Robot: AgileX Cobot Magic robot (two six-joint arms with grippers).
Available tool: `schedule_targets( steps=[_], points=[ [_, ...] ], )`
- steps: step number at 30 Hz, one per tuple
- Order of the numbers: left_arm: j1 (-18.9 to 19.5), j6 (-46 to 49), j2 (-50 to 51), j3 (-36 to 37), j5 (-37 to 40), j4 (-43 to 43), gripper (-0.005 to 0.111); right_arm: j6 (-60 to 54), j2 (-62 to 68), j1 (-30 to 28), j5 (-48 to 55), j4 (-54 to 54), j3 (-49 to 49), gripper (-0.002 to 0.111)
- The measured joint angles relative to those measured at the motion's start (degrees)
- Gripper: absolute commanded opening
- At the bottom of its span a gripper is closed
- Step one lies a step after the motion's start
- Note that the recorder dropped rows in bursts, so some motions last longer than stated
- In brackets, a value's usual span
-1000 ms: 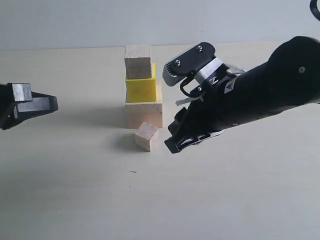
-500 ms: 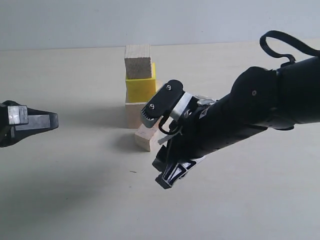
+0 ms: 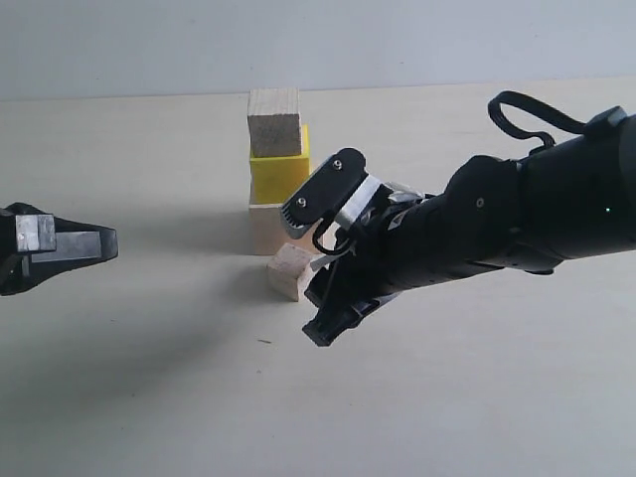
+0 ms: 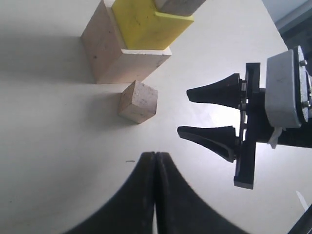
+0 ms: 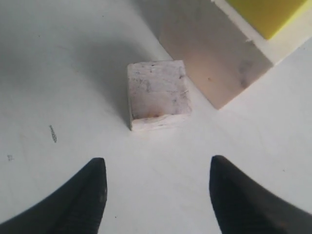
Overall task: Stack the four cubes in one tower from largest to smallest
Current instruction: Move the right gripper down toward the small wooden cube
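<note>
Three cubes stand stacked: the largest pale wood cube at the bottom, the yellow cube on it, and a wood cube on top. The smallest cube lies alone on the table just in front of this tower. My right gripper is low beside it, open, its fingers pointing at the small cube with a gap between them and it. Nothing is between the right gripper's fingers. My left gripper hovers far left, shut and empty, its tips pressed together.
The pale tabletop spreads in front and to both sides of the tower. A small dark speck marks the table in front of the small cube. The right arm's bulk fills the right side.
My right gripper has dropped from beside the tower's upper cubes to table level next to the smallest cube, and its jaws have widened. The left gripper has moved slightly toward the front.
</note>
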Motion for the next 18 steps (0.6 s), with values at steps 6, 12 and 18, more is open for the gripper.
schedule_targets(
  steps=[6, 12, 18],
  points=[
    [0.0, 0.2, 0.0, 0.0, 0.0, 0.0, 0.0, -0.12, 0.0, 0.0, 0.22, 0.0, -1.42, 0.06],
    [0.0, 0.38, 0.0, 0.0, 0.0, 0.0, 0.0, -0.24, 0.0, 0.0, 1.12, 0.0, -4.87, 0.06],
    [0.0, 0.6, 0.0, 0.0, 0.0, 0.0, 0.0, -0.24, 0.0, 0.0, 2.21, -0.1, -4.87, 0.065]
  ],
)
